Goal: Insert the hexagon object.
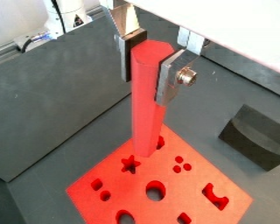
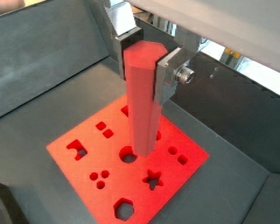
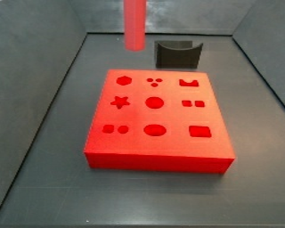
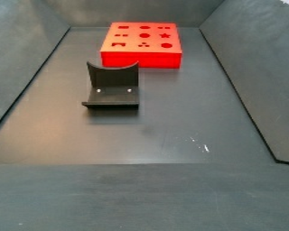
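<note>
- Floor [image 4: 147,117]: dark grey, matt, walled in on its sides in both side views; it bears the red block and the fixture.
- Red block [image 3: 157,120]: wide, flat, lying on the floor; its top face carries shaped holes, among them a star, a hexagon, circles and squares. It also shows in both wrist views [image 1: 154,185] [image 2: 129,166] and at the far end of the floor in a side view [image 4: 144,43].
- Hexagon object [image 1: 149,96]: long, slim red bar with plain smooth sides, held upright above the red block, its lower end over the block's top face in both wrist views [image 2: 145,101]. The tip does not touch the block. In a side view only its lower length shows, hanging above and behind the block's far edge [image 3: 134,24].
- Fixture [image 4: 112,87]: dark L-shaped bracket on a base plate, standing on the floor apart from the red block; it shows behind the block in a side view [image 3: 177,53].
- Gripper [image 1: 147,61]: above the red block, clenched on the upper end of the hexagon object, one silver finger [image 2: 170,77] flat against each side of the bar.
</note>
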Controlling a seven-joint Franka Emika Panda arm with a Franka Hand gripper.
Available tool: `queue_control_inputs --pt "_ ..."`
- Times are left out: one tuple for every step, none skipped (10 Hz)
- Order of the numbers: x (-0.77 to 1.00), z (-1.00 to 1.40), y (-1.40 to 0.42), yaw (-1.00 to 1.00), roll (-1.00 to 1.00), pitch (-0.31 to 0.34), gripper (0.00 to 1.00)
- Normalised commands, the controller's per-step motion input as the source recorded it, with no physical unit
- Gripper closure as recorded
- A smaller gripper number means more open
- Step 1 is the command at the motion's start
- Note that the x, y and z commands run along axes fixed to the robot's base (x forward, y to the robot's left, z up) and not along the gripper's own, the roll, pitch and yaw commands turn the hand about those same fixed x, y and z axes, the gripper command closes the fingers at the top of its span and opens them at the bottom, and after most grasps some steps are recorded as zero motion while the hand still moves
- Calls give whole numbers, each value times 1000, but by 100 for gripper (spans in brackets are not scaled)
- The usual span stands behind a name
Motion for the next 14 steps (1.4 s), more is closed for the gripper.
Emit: queue_control_inputs --pt "-120 -223 154 0 -49 -69 100" --pt "-37 -300 443 0 0 0 100" --pt "-209 -346 629 -54 21 0 100" --pt "-257 -351 611 -97 0 0 100" --pt "-274 -346 537 -97 1 0 100" --pt "-151 -300 303 -9 0 0 100" --pt "-89 -240 183 -94 0 0 100" --pt "6 -251 114 -94 -10 -33 100" --pt "200 -254 91 -63 -39 -51 100" --pt "340 -397 183 -57 -119 -87 100" --pt "460 -491 194 -37 -161 -154 100" --pt "243 -326 214 -17 -91 -126 100" --pt "146 -134 117 0 0 0 100" --pt "0 -89 0 0 10 0 100"
